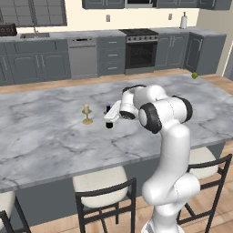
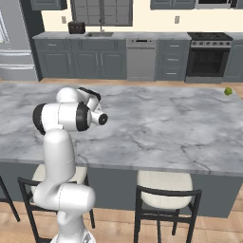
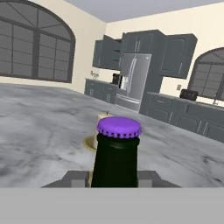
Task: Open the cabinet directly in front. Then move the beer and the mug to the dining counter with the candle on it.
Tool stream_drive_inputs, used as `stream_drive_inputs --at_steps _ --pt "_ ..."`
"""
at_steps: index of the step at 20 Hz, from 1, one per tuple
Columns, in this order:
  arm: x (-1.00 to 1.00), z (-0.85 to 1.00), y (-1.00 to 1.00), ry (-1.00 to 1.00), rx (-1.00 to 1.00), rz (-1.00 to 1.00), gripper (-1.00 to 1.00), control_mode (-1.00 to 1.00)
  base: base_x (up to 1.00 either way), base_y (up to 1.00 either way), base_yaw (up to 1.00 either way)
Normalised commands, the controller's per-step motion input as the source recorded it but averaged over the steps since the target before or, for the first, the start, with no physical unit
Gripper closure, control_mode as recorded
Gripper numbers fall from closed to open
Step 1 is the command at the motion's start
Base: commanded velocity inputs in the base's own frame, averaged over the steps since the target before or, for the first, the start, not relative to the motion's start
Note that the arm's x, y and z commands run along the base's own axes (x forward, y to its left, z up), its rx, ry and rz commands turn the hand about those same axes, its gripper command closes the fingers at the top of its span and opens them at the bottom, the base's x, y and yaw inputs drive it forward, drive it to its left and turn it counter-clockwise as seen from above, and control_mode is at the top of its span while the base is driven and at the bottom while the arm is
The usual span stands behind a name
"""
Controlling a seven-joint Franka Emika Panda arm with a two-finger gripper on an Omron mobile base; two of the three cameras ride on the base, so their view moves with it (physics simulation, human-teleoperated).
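The tool (image 1: pixel 109 120) is closed on the beer (image 3: pixel 116 153), upright on the counter (image 1: pixel 54 136); the candle (image 1: pixel 86 114) stands just beyond.

The dining counter (image 1: pixel 54 136) is a large island with a grey-veined white marble top over a dark grey base. On it the candle (image 1: pixel 86 113) stands upright in its golden holder. The beer (image 1: pixel 108 122) stands just beside it at 3 o'clock, base at the marble. A small green fruit (image 1: pixel 195 75) lies well apart at 2 o'clock, near the far corner.
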Motion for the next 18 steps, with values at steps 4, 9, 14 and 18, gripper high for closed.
stream_drive_inputs --at_steps 4,9,14,18 --pt "0.00 0.00 0.00 0.00 0.00 0.00 -1.00 -1.00 0.00 0.00 0.00" --pt "0.00 0.15 0.00 -0.03 0.01 0.00 -1.00 -1.00 0.00 0.00 0.00" --pt "0.00 0.69 0.00 -0.09 0.03 -0.01 -1.00 -1.00 0.00 0.00 0.00" --pt "0.00 0.77 -0.10 -0.07 0.00 -0.06 -1.00 -1.00 0.00 0.00 0.00"
